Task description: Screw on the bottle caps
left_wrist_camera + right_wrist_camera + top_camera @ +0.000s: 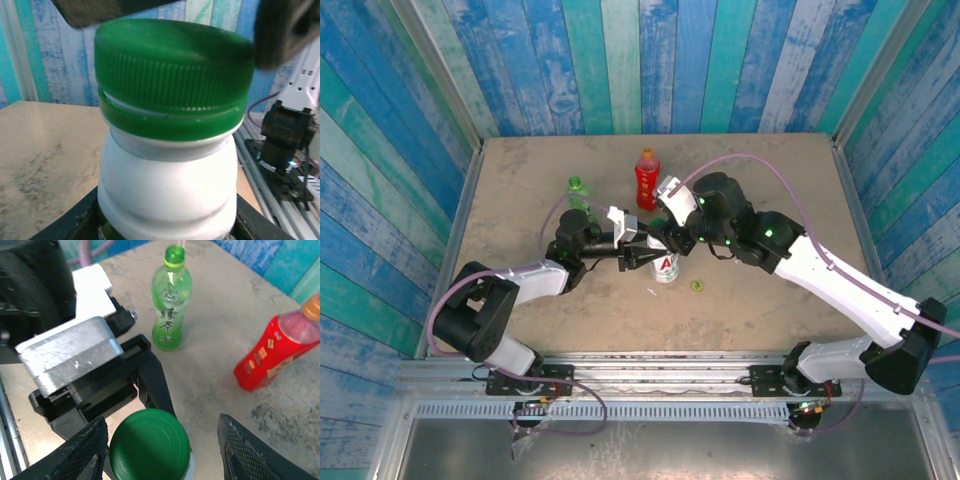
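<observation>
Left gripper (pixel 648 259) is clamped on the white bottle (pixel 165 185) at mid-table, holding it upright, and the dark green cap (pixel 172 75) sits on its neck, a touch crooked! Right gripper (pixel 162 437) hangs just above, fingers spread either side of that cap, not gripping it. Farther back stands the red bottle (pixel 272 352) with its orange cap (pixel 312 306) on, the green bottle (pixel 170 310) to its left, while the yellow-green cap (pixel 696 286) lies on the table (pixel 770 170) just near-right of the white bottle.

The dark green cap (pixel 172 80) looked like glossy plastic with a finely ribbed side, the white bottle (pixel 167 195) was smooth, shiny plastic, and the tan table (pixel 45 150) was matt, rough and blotchy.
</observation>
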